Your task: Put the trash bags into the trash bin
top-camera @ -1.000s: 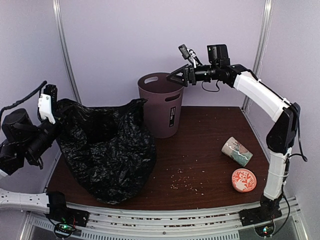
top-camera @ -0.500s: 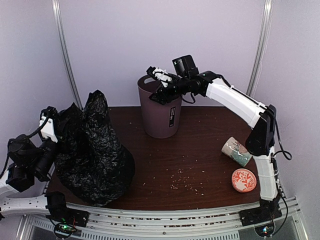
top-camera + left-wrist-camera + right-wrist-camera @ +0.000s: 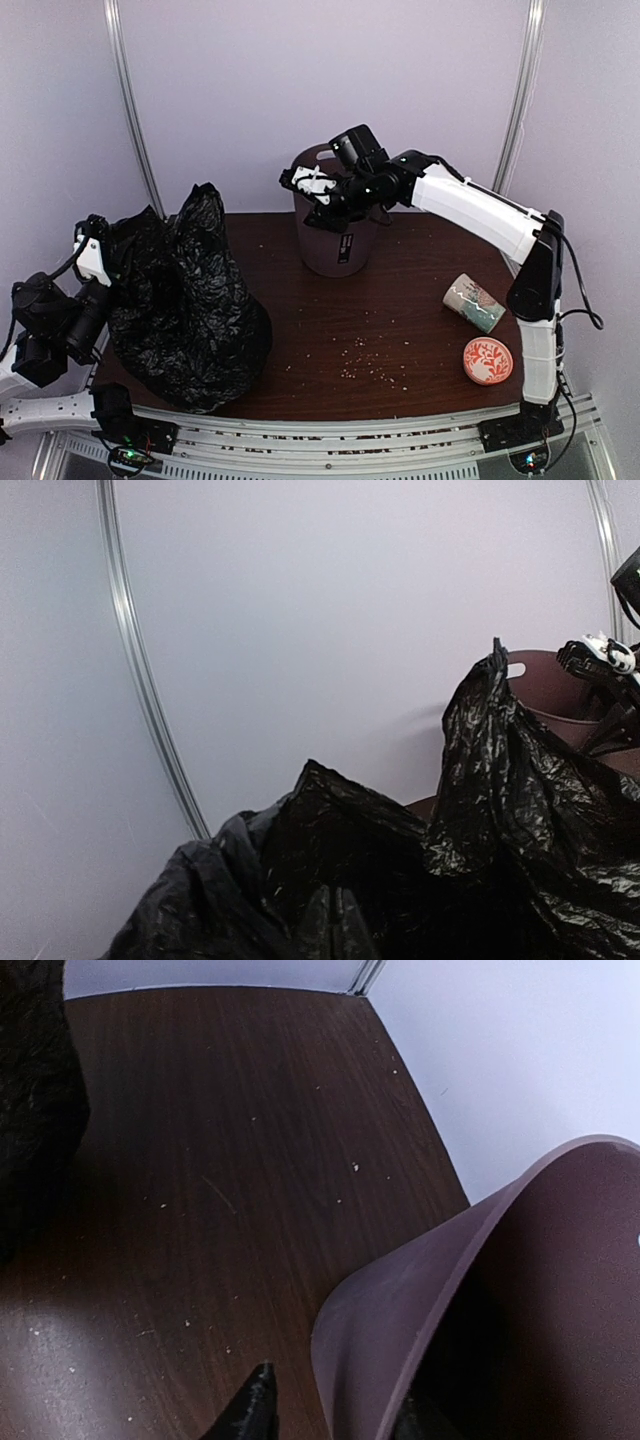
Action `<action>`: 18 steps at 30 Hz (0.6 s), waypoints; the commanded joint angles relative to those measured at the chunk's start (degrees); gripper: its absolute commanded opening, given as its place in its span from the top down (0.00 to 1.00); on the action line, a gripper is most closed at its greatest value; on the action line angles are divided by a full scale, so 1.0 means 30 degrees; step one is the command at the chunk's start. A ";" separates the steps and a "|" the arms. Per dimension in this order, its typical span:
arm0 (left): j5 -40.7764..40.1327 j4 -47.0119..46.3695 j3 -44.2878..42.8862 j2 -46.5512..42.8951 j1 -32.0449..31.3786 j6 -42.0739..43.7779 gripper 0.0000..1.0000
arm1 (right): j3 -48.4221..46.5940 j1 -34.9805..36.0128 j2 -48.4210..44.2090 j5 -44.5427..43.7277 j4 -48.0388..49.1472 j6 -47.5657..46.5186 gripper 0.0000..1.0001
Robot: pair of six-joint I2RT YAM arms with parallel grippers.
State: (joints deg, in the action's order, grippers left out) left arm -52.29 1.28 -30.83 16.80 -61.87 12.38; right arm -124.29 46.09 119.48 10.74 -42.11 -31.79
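the right gripper [image 3: 318, 200] is straddling the rim of the mauve-brown round plastic trash bin [image 3: 345, 245], jaws part open, not yet pinching. the left gripper [image 3: 98, 252] is clamping shut on the crumpled black plastic trash bag [image 3: 190, 300] beside it. a shallow rim pinch could be tipping the bin over.

Top view: the trash bag [image 3: 185, 300] buries the fingertips of the left gripper [image 3: 97, 258], clamped in its folds. The right gripper [image 3: 315, 192] masks part of the rim of the trash bin [image 3: 340, 250], whose label is too small to read. Right wrist view: the bin wall hides most of the inner finger, and the frame edges crop the bin.
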 commanded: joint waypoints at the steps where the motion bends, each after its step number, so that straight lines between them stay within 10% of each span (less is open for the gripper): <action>1: 0.1157 -0.0713 0.0083 -0.0807 0.0495 0.0351 1.00 | 0.2023 0.0445 -0.2125 0.0709 -0.0652 0.0094 0.70; 18: 0.1129 -0.0624 0.0021 -0.0503 0.0495 0.0256 1.00 | 0.4907 0.1639 -0.5453 0.1801 -0.1455 0.0863 1.00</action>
State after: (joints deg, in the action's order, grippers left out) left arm -49.80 1.32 -30.59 16.88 -61.87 12.53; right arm -111.42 49.58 108.42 13.26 -44.18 -30.52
